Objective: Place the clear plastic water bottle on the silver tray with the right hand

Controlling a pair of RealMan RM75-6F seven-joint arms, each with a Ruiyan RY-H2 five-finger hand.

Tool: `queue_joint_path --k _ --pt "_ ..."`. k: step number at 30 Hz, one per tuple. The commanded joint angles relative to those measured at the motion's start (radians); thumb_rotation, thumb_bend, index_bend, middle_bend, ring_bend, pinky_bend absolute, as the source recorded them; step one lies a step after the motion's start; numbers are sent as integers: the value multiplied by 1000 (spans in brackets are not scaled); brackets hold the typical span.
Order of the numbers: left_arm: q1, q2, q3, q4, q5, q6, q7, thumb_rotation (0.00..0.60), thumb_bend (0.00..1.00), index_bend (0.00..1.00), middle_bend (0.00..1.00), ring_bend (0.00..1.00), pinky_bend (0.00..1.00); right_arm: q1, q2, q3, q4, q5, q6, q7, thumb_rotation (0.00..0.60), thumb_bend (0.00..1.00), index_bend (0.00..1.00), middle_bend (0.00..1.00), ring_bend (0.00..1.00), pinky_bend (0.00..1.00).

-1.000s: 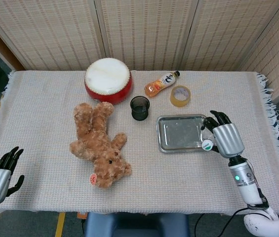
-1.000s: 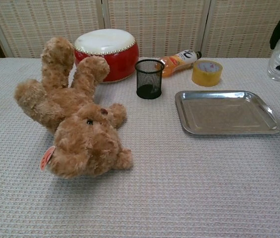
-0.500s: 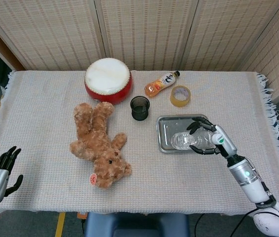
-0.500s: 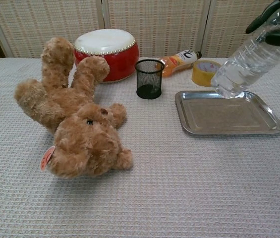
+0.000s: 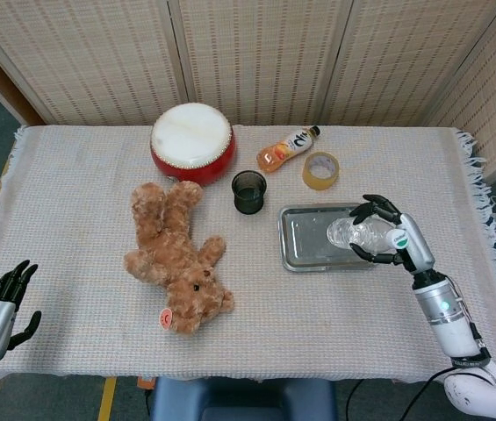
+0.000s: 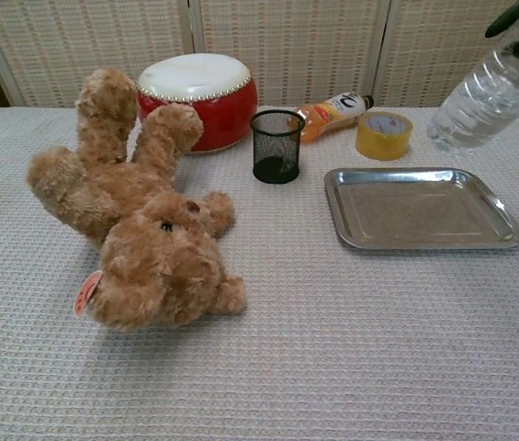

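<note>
My right hand grips the clear plastic water bottle near its cap end. The bottle is tilted, its base pointing left and down, and it hangs in the air above the right part of the silver tray. In the head view the tray lies right of centre with nothing resting on it. Only dark fingertips of the right hand show at the chest view's top right corner. My left hand stays at the table's near left corner, fingers apart, holding nothing.
A brown teddy bear lies left of the tray. Behind the tray stand a black mesh cup, a yellow tape roll, an orange drink bottle lying down and a red drum.
The bottle went from upright at the tray's right edge to tilted low over the tray. It has since risen and drawn back to the right, still tilted in my right hand.
</note>
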Motion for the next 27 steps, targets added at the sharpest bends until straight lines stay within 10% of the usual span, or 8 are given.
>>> queue_joint_path --k 1,9,27 --pt "0 -1 0 1 2 2 0 600 416 30 22 119 302 -22 -2 4 -90 47 -16 -546 600 26 605 377 138 227" --pt "-2 -2 3 3 5 -5 6 600 418 30 22 119 302 27 137 -64 -130 -156 -160 153 600 26 605 381 138 228" --pt "-9 -7 4 0 -2 -25 15 600 416 30 22 118 303 19 7 6 14 8 -124 -102 600 26 615 384 138 228"
